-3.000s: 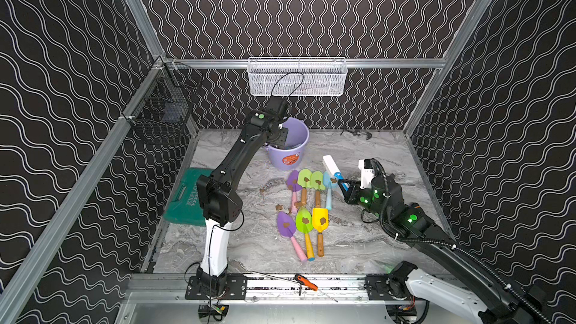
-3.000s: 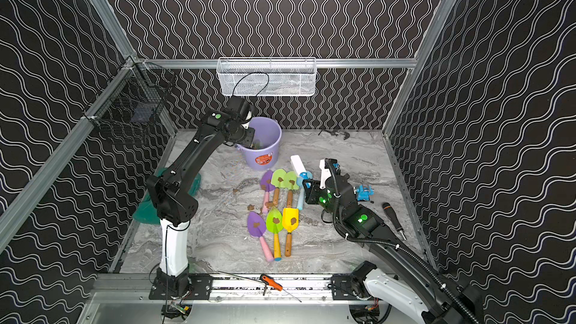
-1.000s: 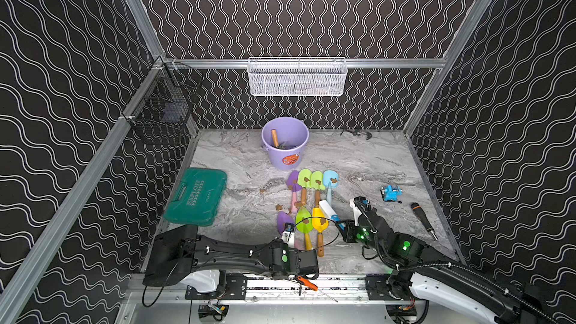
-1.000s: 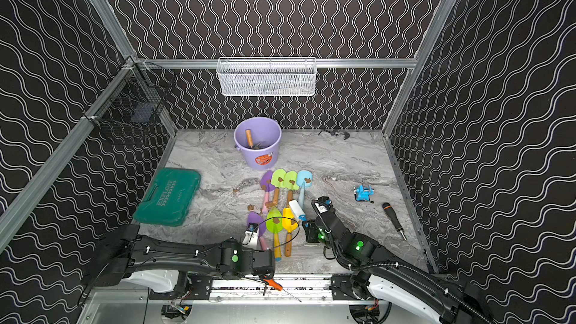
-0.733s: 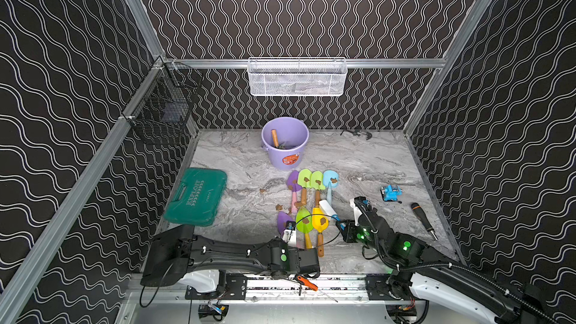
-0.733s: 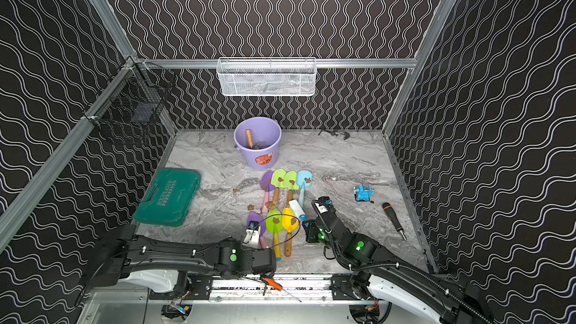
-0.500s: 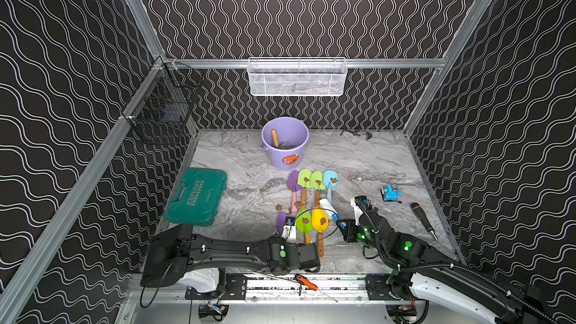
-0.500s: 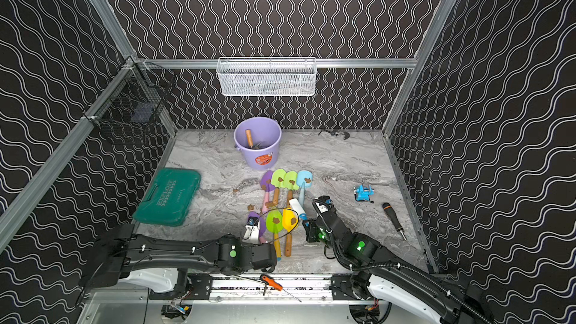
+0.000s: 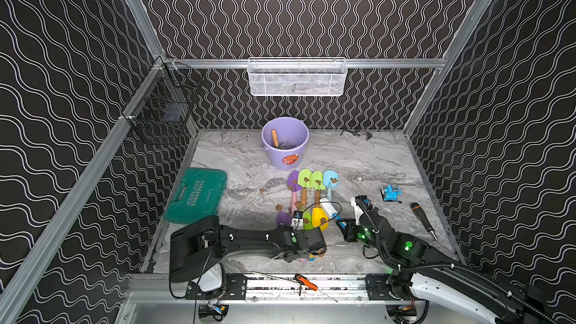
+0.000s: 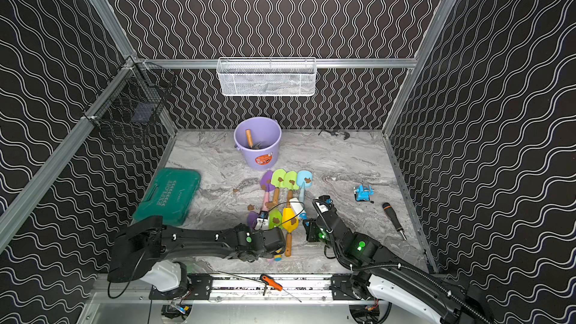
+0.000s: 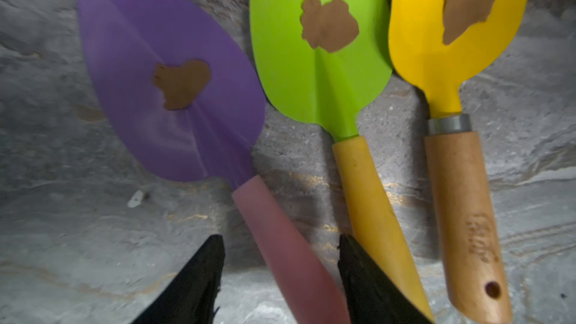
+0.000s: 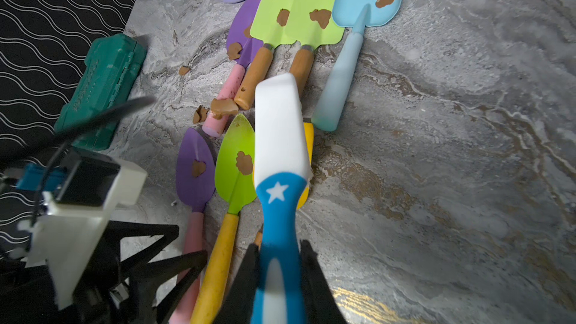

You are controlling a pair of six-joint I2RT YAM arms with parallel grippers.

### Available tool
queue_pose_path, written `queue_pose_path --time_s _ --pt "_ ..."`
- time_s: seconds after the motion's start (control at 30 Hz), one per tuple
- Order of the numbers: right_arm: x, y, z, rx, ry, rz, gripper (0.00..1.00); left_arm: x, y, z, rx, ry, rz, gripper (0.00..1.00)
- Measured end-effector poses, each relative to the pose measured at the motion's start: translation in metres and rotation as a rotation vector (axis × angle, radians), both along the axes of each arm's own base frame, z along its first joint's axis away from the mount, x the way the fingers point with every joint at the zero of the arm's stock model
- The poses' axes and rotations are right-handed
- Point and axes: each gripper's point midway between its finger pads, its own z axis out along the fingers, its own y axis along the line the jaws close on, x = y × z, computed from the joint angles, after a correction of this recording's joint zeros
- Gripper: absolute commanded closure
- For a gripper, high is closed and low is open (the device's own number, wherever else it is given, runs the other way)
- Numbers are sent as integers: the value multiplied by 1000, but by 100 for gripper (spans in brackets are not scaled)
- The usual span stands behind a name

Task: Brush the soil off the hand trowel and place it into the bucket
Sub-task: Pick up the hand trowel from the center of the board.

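A: Seven trowels (image 9: 317,179) lie on the table (image 9: 358,157) in both top views. Where is the bucket (image 9: 274,158)?
B: Just behind them, a wooden handle (image 9: 274,138) inside.
A: Left wrist view?
B: Left gripper (image 11: 280,241), fingers apart astride the purple trowel (image 11: 168,42)'s pink handle (image 11: 268,213); soil (image 11: 182,84) on its blade.
A: Right wrist view?
B: Right gripper (image 12: 277,249), clamped on the brush (image 12: 279,138).

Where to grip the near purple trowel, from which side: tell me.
On the purple trowel, grip the pink handle from above, left gripper across it. It lies flat and narrow; the blade is wide and carries soil. The green trowel's yellow handle lies close beside, so keep jaws narrow.
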Motion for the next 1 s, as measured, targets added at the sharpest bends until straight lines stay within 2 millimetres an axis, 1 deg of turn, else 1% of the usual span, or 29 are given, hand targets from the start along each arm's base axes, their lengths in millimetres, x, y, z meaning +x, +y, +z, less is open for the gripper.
queue_pose_path --time_s 0.07,0.17,0.4,0.57,0.7,0.83,0.9,1.0 --pt "0 0 0 1 2 -1 100 -3 2 -6 7 16 -13 40" --pt "-1 0 -1 4 3 -1 100 -8 12 -12 24 35 -17 41" --pt "-2 1 -2 17 14 -1 100 -17 35 -9 24 34 -6 44" --pt "-2 1 -3 15 19 -2 100 -25 32 -14 43 28 -44 48" --pt "-2 2 -5 10 25 -2 100 -26 22 -16 57 -7 -66 53" --pt "-2 3 -6 8 30 0 100 -24 19 -16 49 -29 -60 60" --pt "-1 4 -5 9 29 0 100 -25 22 -15 47 -31 -51 63" --pt "0 5 -6 8 30 0 100 -28 28 -14 61 -14 -43 72"
